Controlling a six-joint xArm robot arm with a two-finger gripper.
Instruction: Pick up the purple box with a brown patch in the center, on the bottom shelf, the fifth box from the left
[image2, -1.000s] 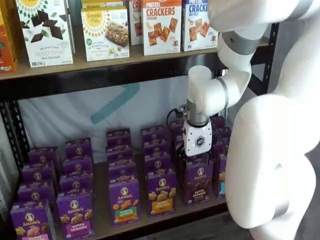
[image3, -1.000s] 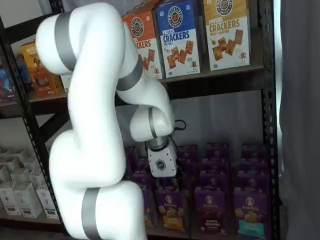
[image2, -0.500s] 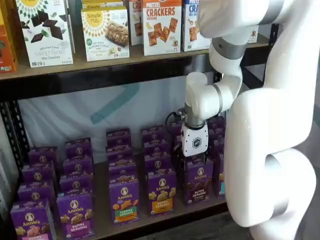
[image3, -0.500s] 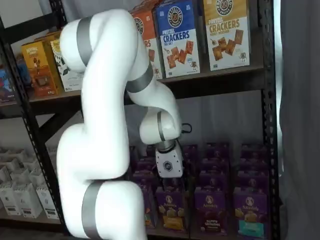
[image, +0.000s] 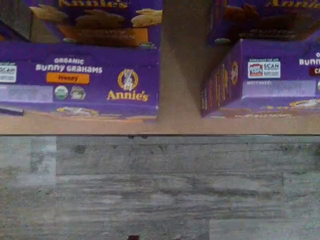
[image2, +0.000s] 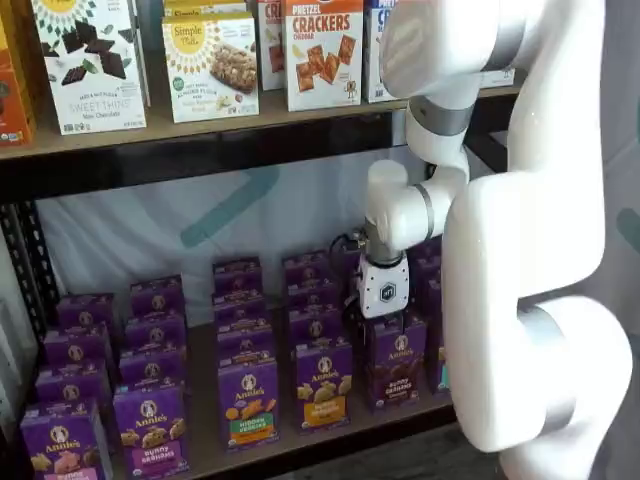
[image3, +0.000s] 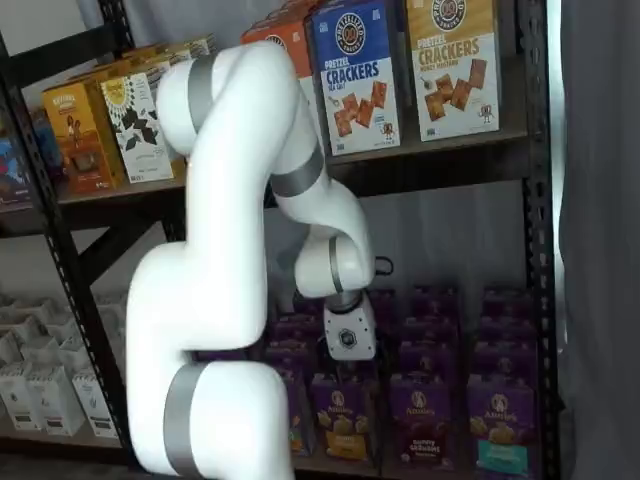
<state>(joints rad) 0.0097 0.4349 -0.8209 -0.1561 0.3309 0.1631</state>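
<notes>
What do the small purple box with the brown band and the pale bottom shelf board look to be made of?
Purple box with the brown band: apparently thin printed cardboard with a slight sheen, judging by its crisp folded edges and printed graphics. Pale bottom shelf board: seemingly matte wood or particleboard, given its plain tan face in a dark, probably metal frame; the grain is too blurred to tell.

A narrow strip of the pale wooden bottom shelf (image: 182, 75) is lying bare between the purple carton with a yellow-orange band (image2: 323, 383) and the purple box with a brown patch (image2: 397, 362), with more purple cartons (image2: 312, 300) crowding close behind both.
</notes>
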